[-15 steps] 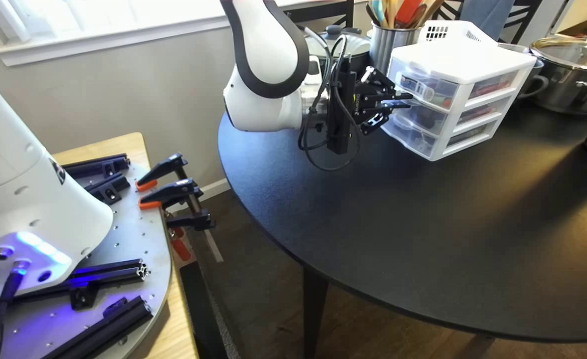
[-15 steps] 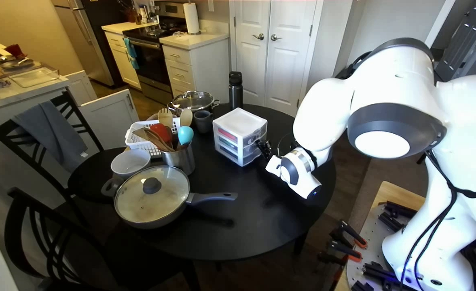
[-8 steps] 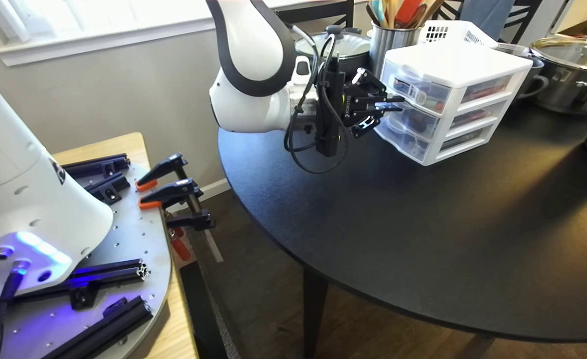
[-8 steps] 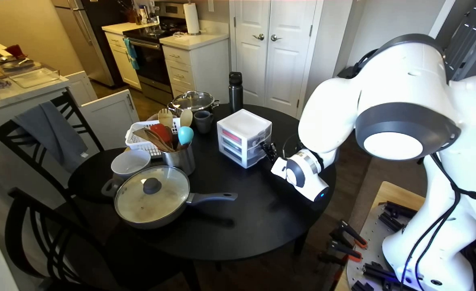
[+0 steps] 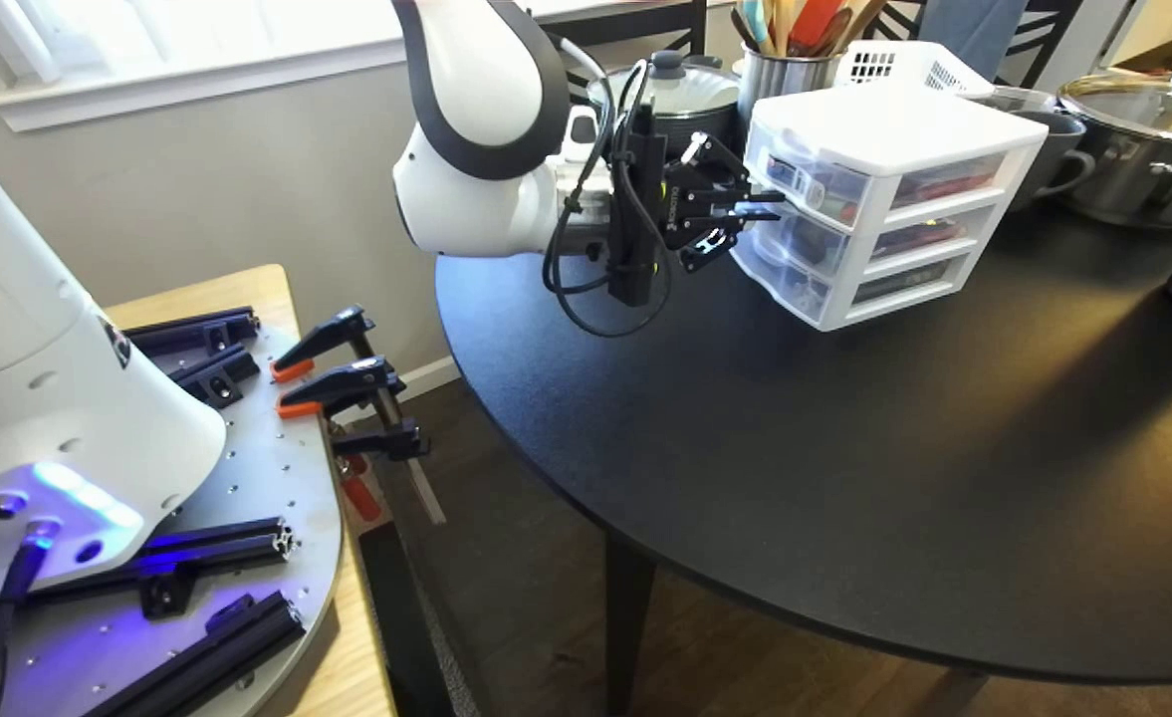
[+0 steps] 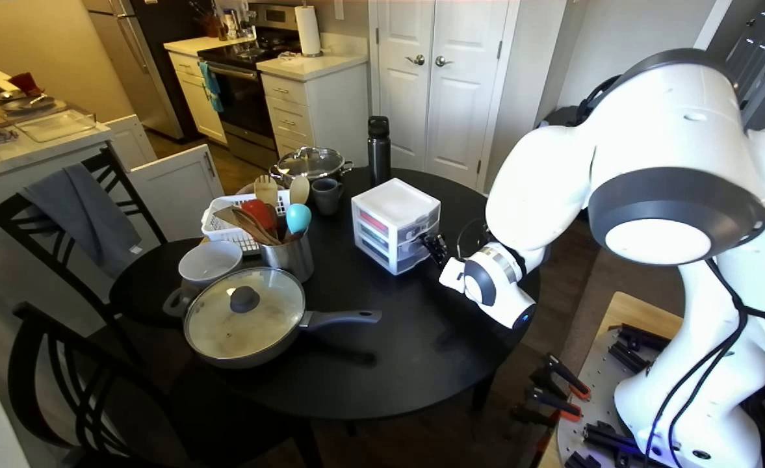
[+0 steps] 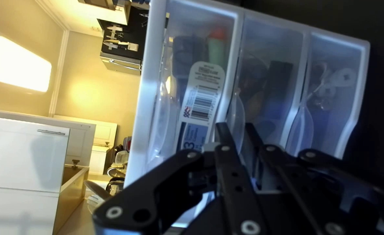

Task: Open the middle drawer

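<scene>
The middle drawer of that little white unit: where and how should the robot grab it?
Probably by the clear lip that juts from the upper edge of the middle drawer, coming straight at the front. It curves out from that flat face, so the gripper could likely pinch it from above and below.

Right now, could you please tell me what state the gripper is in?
Gripper: looks closed on the pull tab of the middle drawer, with the tab between its fingers.

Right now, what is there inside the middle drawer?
Inside the middle drawer, a dark block and a blurred brownish shape show. The gripper covers part of this drawer; whatever lies behind cannot be seen.
</scene>
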`<state>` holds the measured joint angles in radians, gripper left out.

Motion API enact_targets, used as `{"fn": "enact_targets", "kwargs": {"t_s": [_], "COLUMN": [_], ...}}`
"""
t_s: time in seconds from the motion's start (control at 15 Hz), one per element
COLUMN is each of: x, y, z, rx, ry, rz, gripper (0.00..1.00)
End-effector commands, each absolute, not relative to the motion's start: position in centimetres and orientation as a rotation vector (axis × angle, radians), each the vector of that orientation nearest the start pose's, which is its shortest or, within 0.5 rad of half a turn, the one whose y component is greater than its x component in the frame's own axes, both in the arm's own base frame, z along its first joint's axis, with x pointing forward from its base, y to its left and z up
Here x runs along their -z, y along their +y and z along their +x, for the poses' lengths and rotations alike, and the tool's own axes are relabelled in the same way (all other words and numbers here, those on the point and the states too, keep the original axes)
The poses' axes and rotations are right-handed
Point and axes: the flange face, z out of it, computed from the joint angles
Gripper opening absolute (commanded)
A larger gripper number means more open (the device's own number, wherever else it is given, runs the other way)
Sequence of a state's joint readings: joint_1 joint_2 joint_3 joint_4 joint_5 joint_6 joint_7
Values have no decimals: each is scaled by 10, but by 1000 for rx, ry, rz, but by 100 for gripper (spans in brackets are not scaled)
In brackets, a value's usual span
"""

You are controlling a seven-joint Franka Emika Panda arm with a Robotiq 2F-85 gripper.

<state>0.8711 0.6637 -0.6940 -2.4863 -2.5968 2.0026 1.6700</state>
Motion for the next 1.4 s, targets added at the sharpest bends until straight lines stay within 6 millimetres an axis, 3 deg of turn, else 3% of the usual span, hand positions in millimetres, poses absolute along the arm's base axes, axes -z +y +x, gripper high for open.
{"fn": "enact_targets", "kwargs": {"t_s": [0.0, 0.53, 0.73, 0.87, 0.93, 1.33], "x": [-118, -141, -150, -149, -138, -126], "y": [16, 18, 30, 40, 39, 31], "z": [422, 424, 426, 425, 421, 442], "rx": [-739, -596, -609, -608, -568, -445], "ry": [1261, 1365, 1396, 1423, 1443, 1337], "rz": [1329, 1455, 1436, 1392, 1406, 1405], "gripper": [6, 6, 6, 6, 6, 6]}}
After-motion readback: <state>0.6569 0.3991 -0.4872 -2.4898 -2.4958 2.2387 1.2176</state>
